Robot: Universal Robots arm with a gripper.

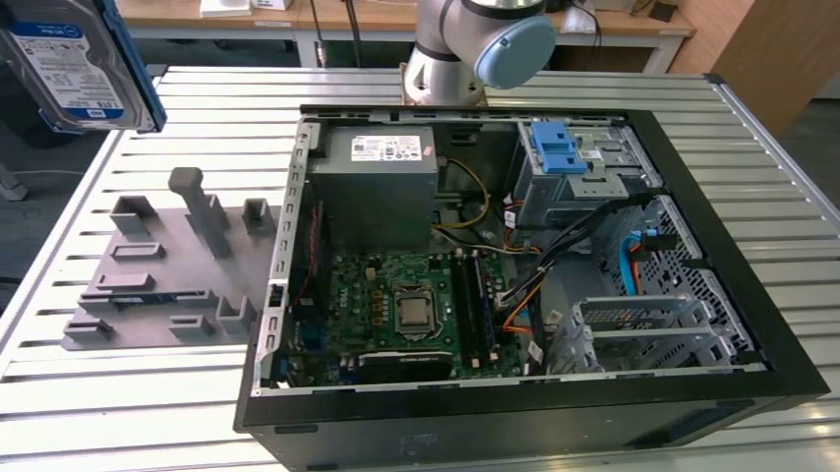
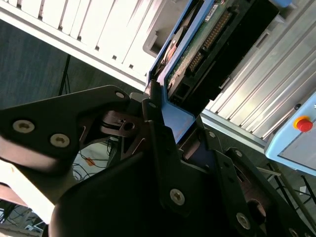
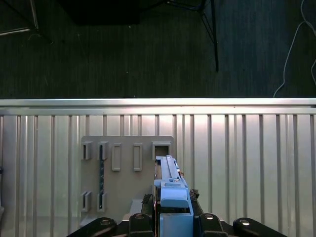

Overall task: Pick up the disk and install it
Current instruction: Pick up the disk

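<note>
So that it clears the grey slotted rack (image 3: 126,190) below its fingers (image 2: 158,143), the black gripper (image 3: 173,203) pinches the blue-framed silver disk (image 1: 79,74).

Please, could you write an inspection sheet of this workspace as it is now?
Surface: ribbed silver metal table, carrying an open black computer case.
Job's things: silver hard disk in a blue plastic carrier, held in the air, not installed.
Clutter: grey slotted fixture plate beside the case.
Grippers: black pincer shut on the disk's carrier.
Cables: coloured wire bundle inside the case.
Surroundings: dark carpet floor; wooden desks behind.
</note>
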